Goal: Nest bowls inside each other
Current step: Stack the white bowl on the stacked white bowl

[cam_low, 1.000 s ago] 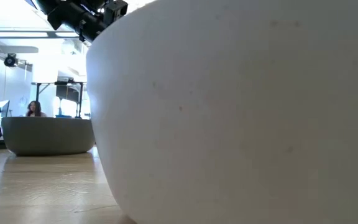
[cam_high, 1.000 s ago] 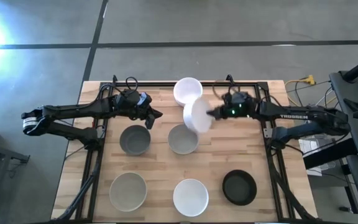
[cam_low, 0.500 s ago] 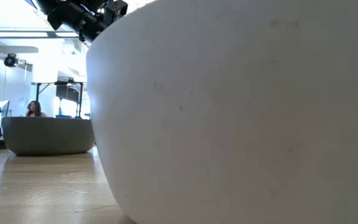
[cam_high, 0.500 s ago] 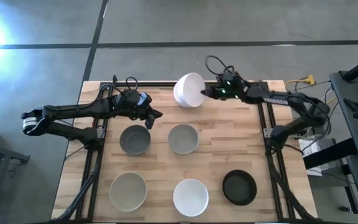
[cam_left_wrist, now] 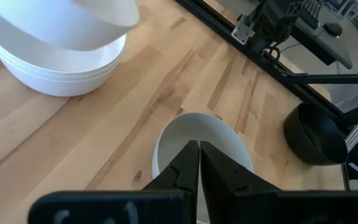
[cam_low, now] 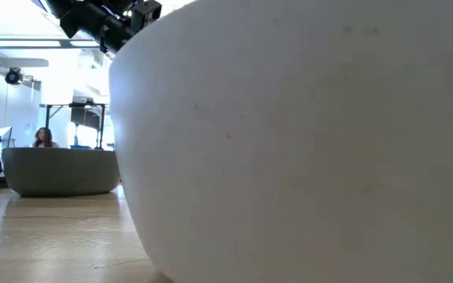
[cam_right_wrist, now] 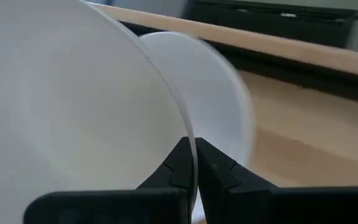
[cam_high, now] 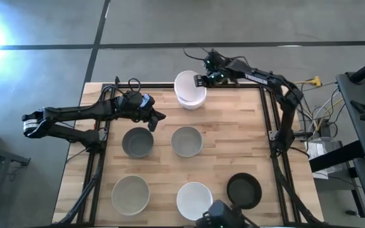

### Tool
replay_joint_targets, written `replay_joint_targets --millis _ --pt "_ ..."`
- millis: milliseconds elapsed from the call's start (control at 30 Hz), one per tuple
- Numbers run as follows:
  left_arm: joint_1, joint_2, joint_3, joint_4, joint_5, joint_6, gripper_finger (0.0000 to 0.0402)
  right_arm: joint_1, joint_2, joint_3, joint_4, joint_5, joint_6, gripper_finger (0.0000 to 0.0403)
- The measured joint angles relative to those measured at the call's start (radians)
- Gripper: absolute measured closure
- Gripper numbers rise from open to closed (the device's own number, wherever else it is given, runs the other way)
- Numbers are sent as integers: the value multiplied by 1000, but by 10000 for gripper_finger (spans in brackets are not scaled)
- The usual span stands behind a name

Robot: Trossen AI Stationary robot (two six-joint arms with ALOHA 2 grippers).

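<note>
High view shows the right gripper [cam_high: 198, 80] pinching the rim of a white bowl [cam_high: 189, 84], just above the white stack [cam_high: 191, 101] at the surface's far edge.

The left gripper [cam_left_wrist: 199, 163] is pressed shut and waits by the grey bowl [cam_high: 137, 142].

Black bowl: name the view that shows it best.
The high view: the black bowl sits whole near the table's front right corner. The left wrist view catches it in front of a frame bar; the low and right wrist views do not show it.

A white bowl [cam_low: 305, 141] fills the view — a grey bowl [cam_low: 60, 171] behind
</note>
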Motion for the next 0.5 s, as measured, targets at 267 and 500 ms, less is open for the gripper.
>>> replay_joint_targets --millis 267,500 --pt "0 0 0 0 0 0 402 -6 162 226 -275 79 -124 394" --pt "0 0 -1 0 0 0 402 -4 246 361 -398 90 -184 394"
